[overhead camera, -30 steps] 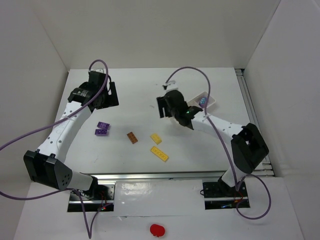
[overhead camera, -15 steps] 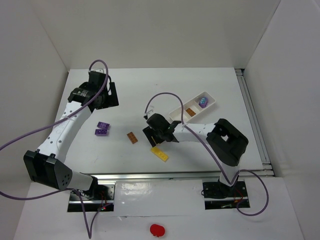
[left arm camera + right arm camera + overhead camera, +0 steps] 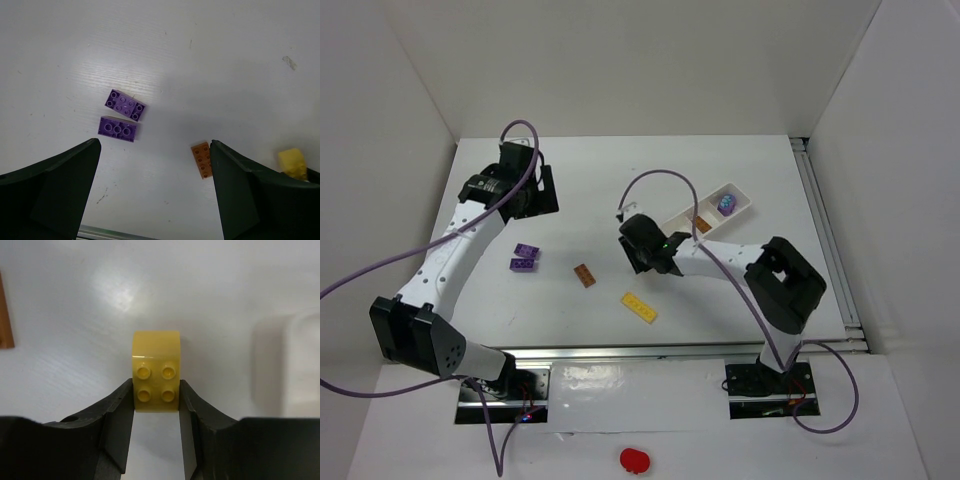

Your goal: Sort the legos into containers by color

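My right gripper (image 3: 156,390) is shut on a small yellow lego (image 3: 155,372), studs facing the camera, held above the white table. In the top view that gripper (image 3: 644,248) sits just left of the row of white containers (image 3: 678,218), and its brick is hidden there. On the table lie a long yellow lego (image 3: 639,307), a brown-orange lego (image 3: 584,275) and two purple legos (image 3: 525,257). My left gripper (image 3: 155,145) hangs open high above the purple legos (image 3: 121,117), holding nothing.
One container holds a brown-orange brick (image 3: 701,224) and the far one a purple piece (image 3: 727,204). A container's wall (image 3: 300,365) shows at the right of the right wrist view. White walls enclose the table on three sides.
The right gripper came from the containers down to the small yellow lego, shut on it, and carried it back toward the containers. The left arm stayed still.
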